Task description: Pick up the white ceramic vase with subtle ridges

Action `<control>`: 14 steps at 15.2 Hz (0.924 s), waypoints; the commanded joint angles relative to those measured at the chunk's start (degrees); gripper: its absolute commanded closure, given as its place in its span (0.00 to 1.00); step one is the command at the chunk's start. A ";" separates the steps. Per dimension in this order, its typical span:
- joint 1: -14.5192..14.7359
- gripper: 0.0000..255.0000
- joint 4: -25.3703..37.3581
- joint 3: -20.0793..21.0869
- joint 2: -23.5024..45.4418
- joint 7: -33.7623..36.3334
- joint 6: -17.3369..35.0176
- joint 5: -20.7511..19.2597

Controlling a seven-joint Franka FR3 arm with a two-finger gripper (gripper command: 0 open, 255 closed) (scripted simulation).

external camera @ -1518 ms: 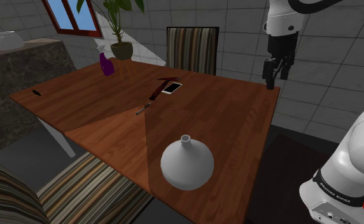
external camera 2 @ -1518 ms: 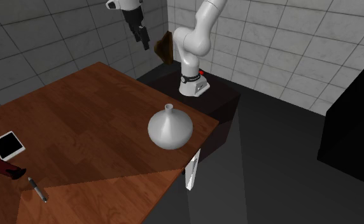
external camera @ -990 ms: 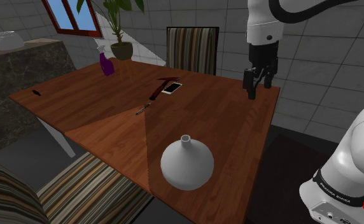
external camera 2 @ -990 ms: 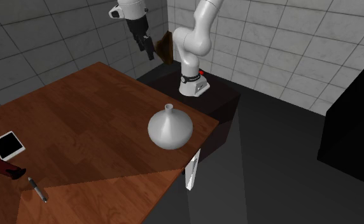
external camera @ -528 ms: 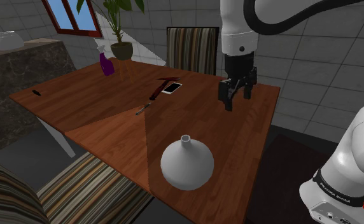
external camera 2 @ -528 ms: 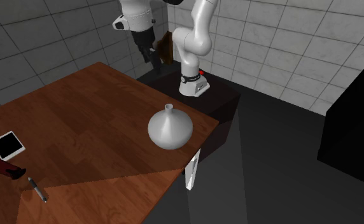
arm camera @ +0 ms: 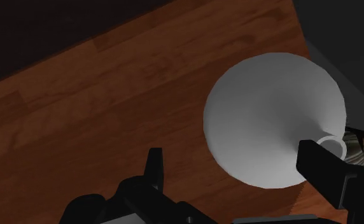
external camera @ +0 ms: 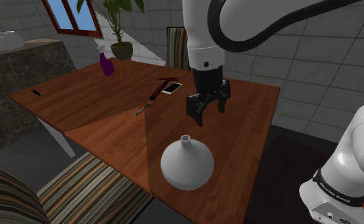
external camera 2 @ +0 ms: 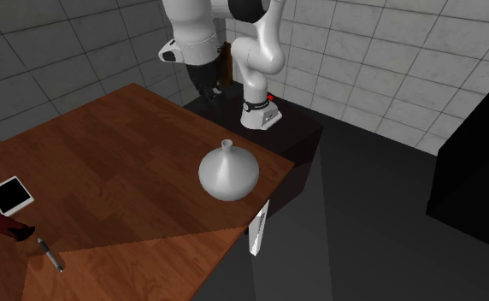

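Shoulder view, left to right.
- Purple bottle (external camera: 105,63) and potted plant (external camera: 120,39) stand at the 11 o'clock corner of the desk (external camera: 98,108).
- Phone (external camera: 172,88) lies flat at 12 o'clock of the desk's middle, with a red tool (external camera: 156,93) just beside it.
- Vase (external camera: 187,164): pale grey, with a squat round body and a narrow neck. It stands upright at the desk's 5 o'clock, close to the near edge.
- Arm (external camera: 203,32): rises from its base (external camera: 343,181) at the picture's 4 o'clock and loops high past the top edge. Its last links come down near-vertical over the desk's right part.
- Hand (external camera: 209,114): points down and hangs above the wood at 1 o'clock of the vase, near it but apart.

Second exterior view.
- Hand (external camera 2: 209,90) is at 11 o'clock of the vase (external camera 2: 228,174).
- The vase is near the corner of the desk (external camera 2: 106,171) closest to the arm's base.

Wrist view.
- Fingers (arm camera: 154,167) stand wide apart. The hand (arm camera: 228,156) is empty and clamps nothing.
- Vase (arm camera: 273,121) lies beyond the fingertips, offset toward one finger.
- That finger's tip overlaps the neck rim in the picture. The shoulder view shows a gap there, so there is no contact.
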 commanded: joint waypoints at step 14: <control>1.85 0.00 6.52 6.68 14.56 10.26 8.97 -3.09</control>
